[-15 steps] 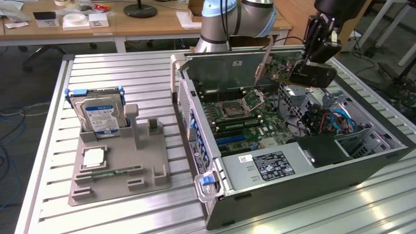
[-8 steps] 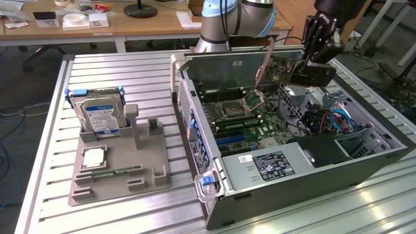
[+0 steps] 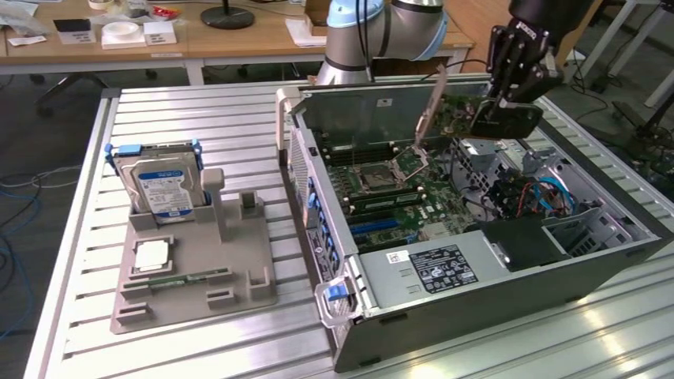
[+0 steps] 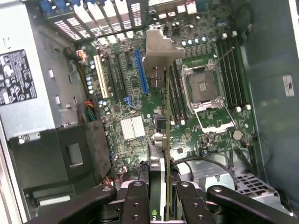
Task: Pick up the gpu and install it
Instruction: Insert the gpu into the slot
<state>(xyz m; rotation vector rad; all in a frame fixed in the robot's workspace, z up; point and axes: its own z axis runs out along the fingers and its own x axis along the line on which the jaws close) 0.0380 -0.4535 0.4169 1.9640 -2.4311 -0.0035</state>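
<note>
Sitting left: hard drive in a grey holder.
Centre: open computer case, motherboard exposed.
Gpu: over the motherboard, clamped edge-on in the gripper — long axis running away from the fingers, silver bracket leading.
Handling: likely light, stiff, fragile — edges only.
</note>
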